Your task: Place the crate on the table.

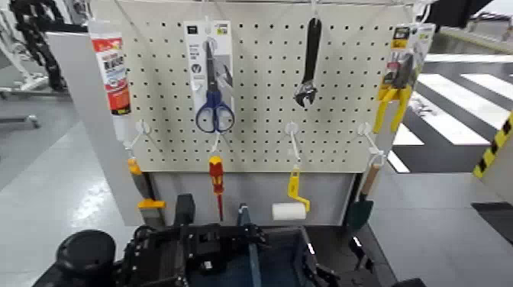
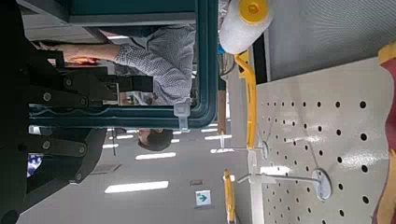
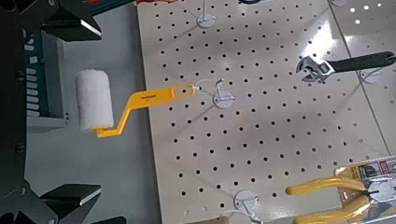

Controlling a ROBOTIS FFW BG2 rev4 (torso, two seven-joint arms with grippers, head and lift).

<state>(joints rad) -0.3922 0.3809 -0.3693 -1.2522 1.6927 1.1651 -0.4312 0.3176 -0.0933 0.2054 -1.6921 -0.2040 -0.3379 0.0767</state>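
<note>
The dark blue-grey crate (image 1: 279,263) with its thin blue centre handle (image 1: 248,248) sits at the bottom of the head view, below the pegboard. My left gripper (image 1: 187,248) is shut on its left rim and my right gripper (image 1: 314,263) is open at its right side, holding nothing. The left wrist view shows the crate's teal rim (image 2: 207,65) between the black fingers (image 2: 75,89). The right wrist view shows a slatted crate wall (image 3: 42,79). A black strip of table (image 1: 374,256) shows to the right of the crate. Whether the crate rests on it cannot be told.
The cream pegboard (image 1: 259,84) stands close behind the crate, hung with scissors (image 1: 214,84), a wrench (image 1: 308,65), yellow pliers (image 1: 393,103), a screwdriver (image 1: 217,183) and a paint roller (image 1: 288,210). A person in a checked shirt (image 2: 168,56) shows in the left wrist view.
</note>
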